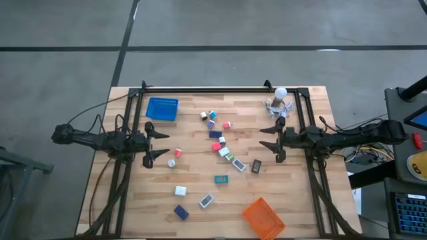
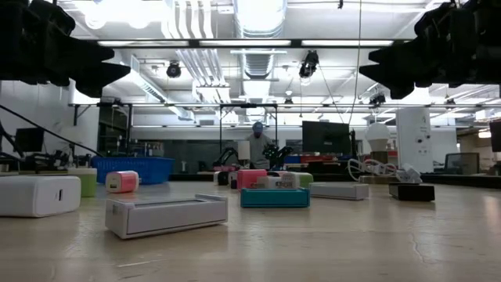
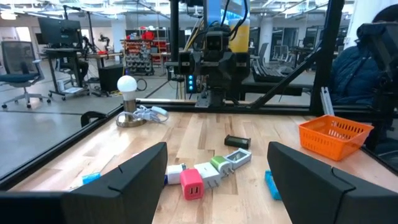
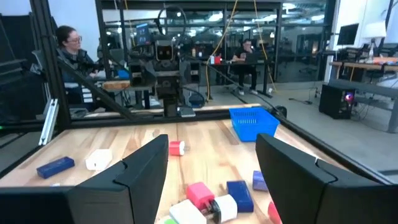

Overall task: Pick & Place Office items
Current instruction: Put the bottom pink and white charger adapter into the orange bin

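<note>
Two slim black arms reach in from the left and right edges of the overhead frame, built of jointed, blocky segments. Each ends in a matte black left claw (image 1: 152, 143) or right claw (image 1: 273, 139) with two broad, angular fingers (image 3: 127, 180). Thin dark cables trail behind both.

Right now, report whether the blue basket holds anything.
Empty: the blue basket shows only bare blue floor from above; the office items lie on the table outside it.
</note>
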Robot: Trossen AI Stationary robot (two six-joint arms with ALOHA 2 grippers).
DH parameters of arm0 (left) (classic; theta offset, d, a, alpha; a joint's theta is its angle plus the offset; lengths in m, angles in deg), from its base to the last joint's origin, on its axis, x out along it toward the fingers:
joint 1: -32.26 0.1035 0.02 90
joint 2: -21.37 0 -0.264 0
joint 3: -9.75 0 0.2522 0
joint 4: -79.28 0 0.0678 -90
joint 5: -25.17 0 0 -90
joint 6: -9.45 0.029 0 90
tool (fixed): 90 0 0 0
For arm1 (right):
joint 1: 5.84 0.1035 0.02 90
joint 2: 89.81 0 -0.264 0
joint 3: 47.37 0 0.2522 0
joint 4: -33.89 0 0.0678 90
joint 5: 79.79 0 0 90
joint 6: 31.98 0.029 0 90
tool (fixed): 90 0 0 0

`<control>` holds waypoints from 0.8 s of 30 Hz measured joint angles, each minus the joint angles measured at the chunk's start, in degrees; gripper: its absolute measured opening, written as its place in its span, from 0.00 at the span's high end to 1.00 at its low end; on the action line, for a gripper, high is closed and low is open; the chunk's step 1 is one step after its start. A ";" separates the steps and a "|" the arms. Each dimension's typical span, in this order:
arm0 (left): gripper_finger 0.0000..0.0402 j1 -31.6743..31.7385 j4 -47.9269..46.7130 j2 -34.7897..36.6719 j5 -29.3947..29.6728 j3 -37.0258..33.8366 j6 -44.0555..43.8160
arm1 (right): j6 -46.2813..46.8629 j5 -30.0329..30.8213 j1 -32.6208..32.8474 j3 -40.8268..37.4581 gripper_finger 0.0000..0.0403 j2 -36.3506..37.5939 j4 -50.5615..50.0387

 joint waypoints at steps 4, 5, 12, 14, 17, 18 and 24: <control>0.29 0.00 1.87 -0.84 -0.04 0.00 -0.02 | 0.04 -0.04 -0.01 0.00 0.41 -1.89 2.03; 0.29 0.00 2.80 -1.51 -0.07 0.00 -0.02 | 0.06 -0.04 -0.02 0.00 0.41 -2.41 2.86; 0.29 0.00 13.20 -12.00 -1.33 0.00 1.39 | 0.28 -0.17 0.00 0.65 0.41 -6.37 5.61; 0.29 0.00 18.14 -16.22 -1.33 0.01 2.36 | 0.32 -0.17 0.00 1.25 0.41 -7.69 5.68; 0.29 0.02 22.38 -21.83 -1.33 0.00 2.98 | 0.70 -0.24 0.00 2.08 0.41 -9.55 5.70; 0.29 0.02 22.87 -23.28 -1.15 0.01 2.99 | 0.91 -0.42 0.00 2.23 0.41 -10.08 5.70; 0.29 0.17 21.44 -30.58 5.57 2.70 -0.26 | 1.28 -0.87 0.00 2.92 0.41 -13.18 5.72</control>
